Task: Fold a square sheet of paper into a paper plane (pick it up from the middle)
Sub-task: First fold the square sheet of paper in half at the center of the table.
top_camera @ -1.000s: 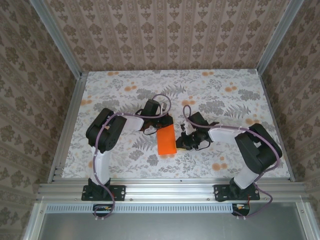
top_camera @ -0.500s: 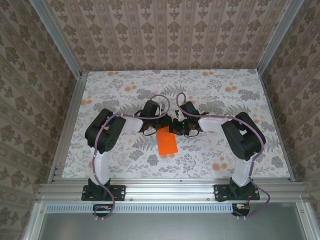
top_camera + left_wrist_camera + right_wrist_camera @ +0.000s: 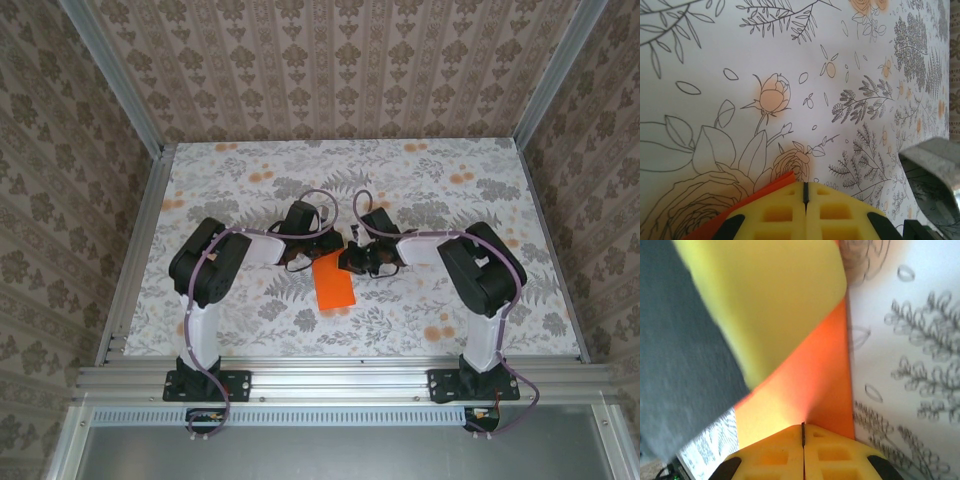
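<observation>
Overhead view of a table (image 3: 450,200) under a smooth white cloth printed with grey line-drawn leaves and pale orange flower blotches. An aluminium frame and walls in brown patterned paper enclose it.

Your orange sheet of paper (image 3: 333,284) is near the table's centre, slightly towards 6 o'clock. It is folded into a flat, plain, bright orange rectangle with crisp straight edges. Its long axis runs roughly 12 to 6 o'clock.

Both black arms bend inward and meet at the far end of the paper. Your left gripper (image 3: 322,247) is at the paper's 11 o'clock corner and your right gripper (image 3: 350,262) at its 1 o'clock corner.

In the left wrist view, the waffle-moulded yellow foam pads (image 3: 775,215) are pressed together, with only a thin dark seam between them. A sliver of orange paper pokes out from them towards 8 o'clock, so the left jaws are pressing down on the paper.

In the right wrist view, the right jaws' own yellow pads (image 3: 775,457) are likewise closed. The matte orange surface runs straight under them, so they are pressing on the paper. A large, blurred yellow pad of the left gripper covers the paper's far end at 11 o'clock
</observation>
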